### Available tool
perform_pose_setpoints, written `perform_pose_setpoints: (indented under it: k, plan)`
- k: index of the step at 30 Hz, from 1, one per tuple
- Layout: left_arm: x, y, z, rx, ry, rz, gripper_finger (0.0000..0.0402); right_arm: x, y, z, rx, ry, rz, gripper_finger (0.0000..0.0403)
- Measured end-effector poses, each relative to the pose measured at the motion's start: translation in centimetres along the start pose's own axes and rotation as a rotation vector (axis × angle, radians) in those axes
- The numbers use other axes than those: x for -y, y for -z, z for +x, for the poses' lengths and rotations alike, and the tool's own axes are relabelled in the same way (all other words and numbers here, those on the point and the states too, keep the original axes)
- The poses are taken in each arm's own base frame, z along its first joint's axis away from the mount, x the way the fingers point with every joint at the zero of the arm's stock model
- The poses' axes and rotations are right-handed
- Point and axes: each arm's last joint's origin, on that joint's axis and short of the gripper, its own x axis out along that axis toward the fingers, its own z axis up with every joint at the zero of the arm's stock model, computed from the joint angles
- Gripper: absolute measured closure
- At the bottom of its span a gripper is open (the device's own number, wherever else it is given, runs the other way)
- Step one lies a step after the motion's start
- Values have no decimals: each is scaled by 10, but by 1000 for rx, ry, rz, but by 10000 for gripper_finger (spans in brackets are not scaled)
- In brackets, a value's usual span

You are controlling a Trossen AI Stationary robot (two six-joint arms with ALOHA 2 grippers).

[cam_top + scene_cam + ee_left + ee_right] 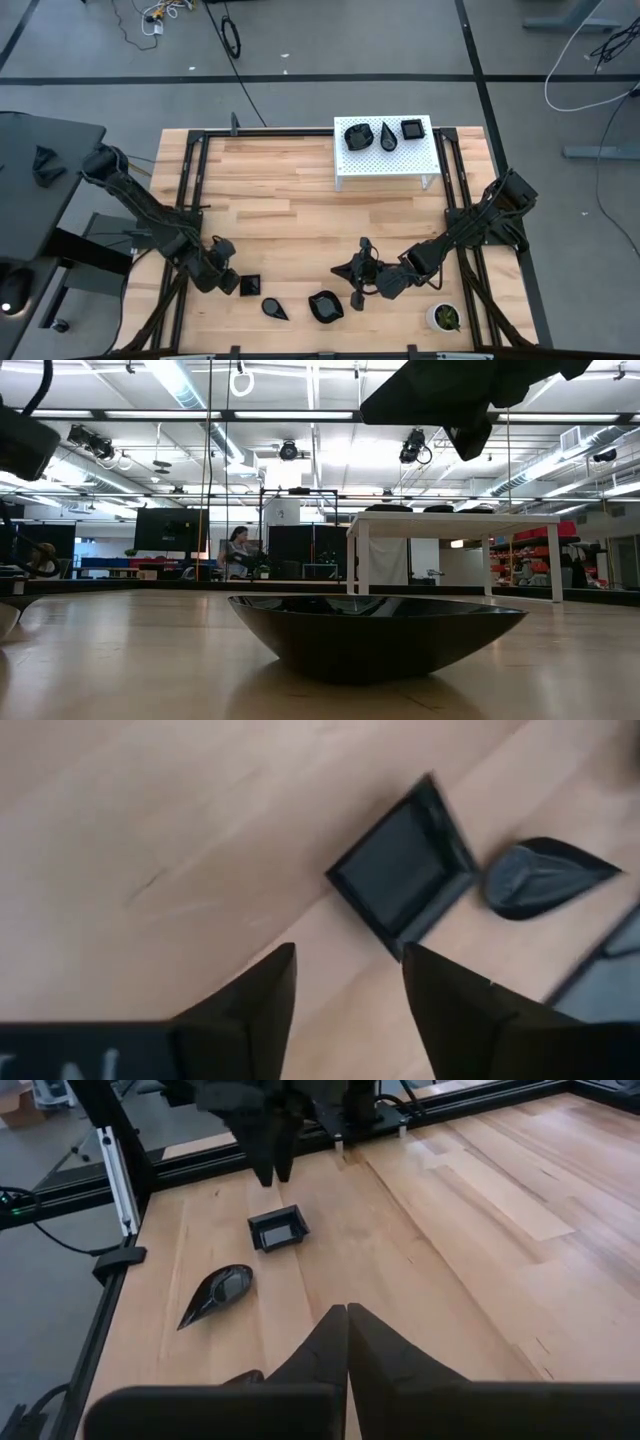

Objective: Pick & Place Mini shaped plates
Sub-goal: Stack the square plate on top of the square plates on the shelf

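A: Start with the big things. Where does the job stand?

B: The wooden table (300,190) carries a white perforated stand (385,160) at its far edge, and three mini shaped plates already sit on it: a rounded one (358,136), a teardrop (388,137) and a square (412,129). I'd call that the half that's done

A: And what's left?

B: Three more lie along the near edge of the table: a rounded plate (325,307), a teardrop plate (275,309) and a square plate (249,285), near each other in a row

A: The arms?

B: The left gripper (222,281) is just beside the square plate, its fingers (262,1000) spread with nothing between them; the plate lies flat on the wood ahead of them. The right gripper (360,287) hovers near the rounded plate, fingers pressed together and empty

A: Anything else?

B: A small white cup (444,317) with green contents at the near right corner, well apart from the plates
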Motion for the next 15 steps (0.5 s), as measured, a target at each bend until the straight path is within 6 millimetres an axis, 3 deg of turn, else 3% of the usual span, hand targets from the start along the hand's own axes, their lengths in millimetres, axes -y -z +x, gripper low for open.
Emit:
perform_pose_setpoints:
  k: [8, 15]
  plan:
    - [7, 6, 28, -14, -19, -84, 191, 0, 0, 0, -1, 0, -9, 392]
    - [9, 6, 44, -4, -36, -113, 232, 0, 0, 0, -1, 0, -15, 392]
